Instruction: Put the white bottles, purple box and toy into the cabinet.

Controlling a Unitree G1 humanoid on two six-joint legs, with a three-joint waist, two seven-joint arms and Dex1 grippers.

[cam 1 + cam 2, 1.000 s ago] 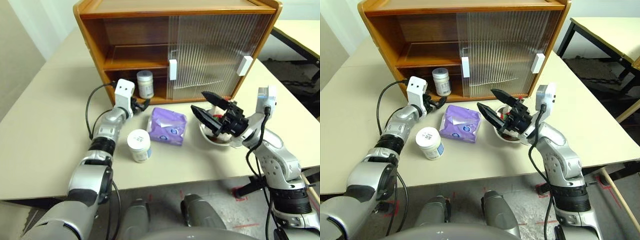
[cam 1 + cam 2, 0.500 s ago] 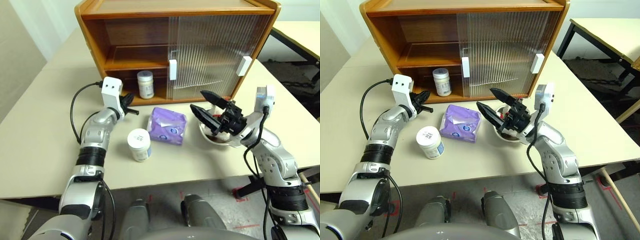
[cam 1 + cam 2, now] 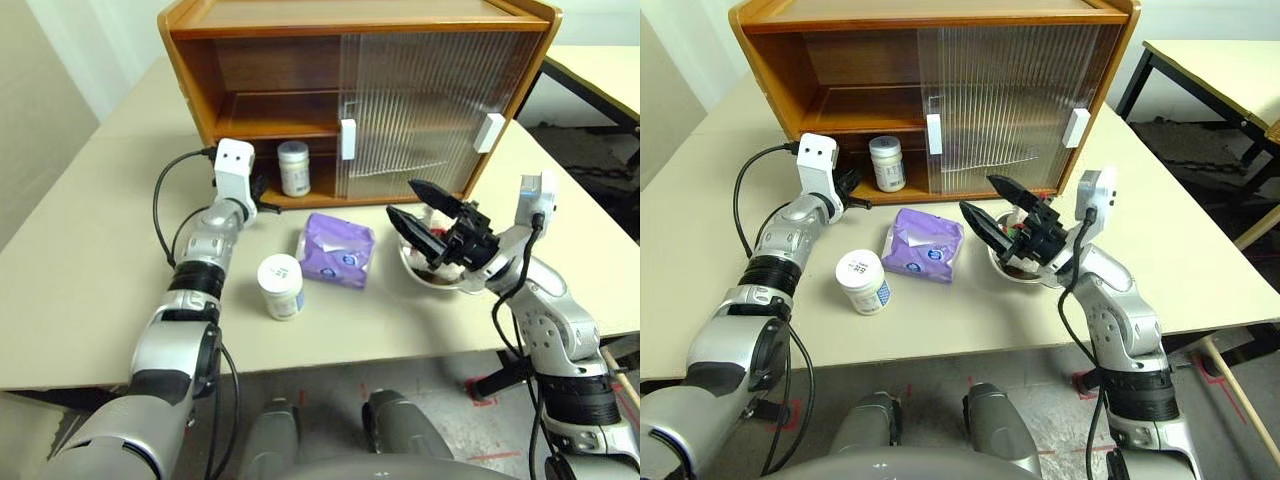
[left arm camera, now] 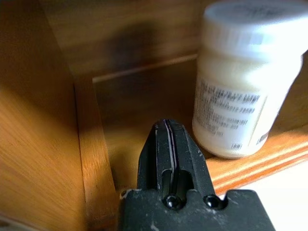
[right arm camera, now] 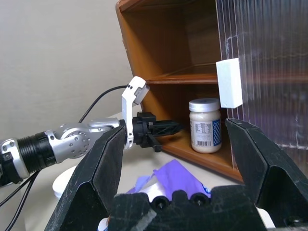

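The cabinet (image 3: 190, 60) stands at the back of the table, its left half open. One white bottle (image 3: 293, 168) stands on the lower shelf. My left gripper (image 3: 264, 196) is shut and empty at that shelf's front edge, just left of this bottle (image 4: 240, 91). The other white bottle (image 3: 281, 286) stands on the table beside the purple box (image 3: 336, 250). My right gripper (image 3: 401, 198) hangs open and empty above a white bowl (image 3: 425, 278), right of the box. The toy is hidden behind this gripper.
The ribbed sliding doors (image 3: 420, 95) with white handles (image 3: 346, 139) cover the cabinet's right half. A cable (image 3: 165, 215) loops off my left wrist. Another table (image 3: 600, 60) stands at the far right.
My left gripper has shut with nothing in it and risen a little to the cabinet's lower shelf edge. The right gripper has stayed open in place.
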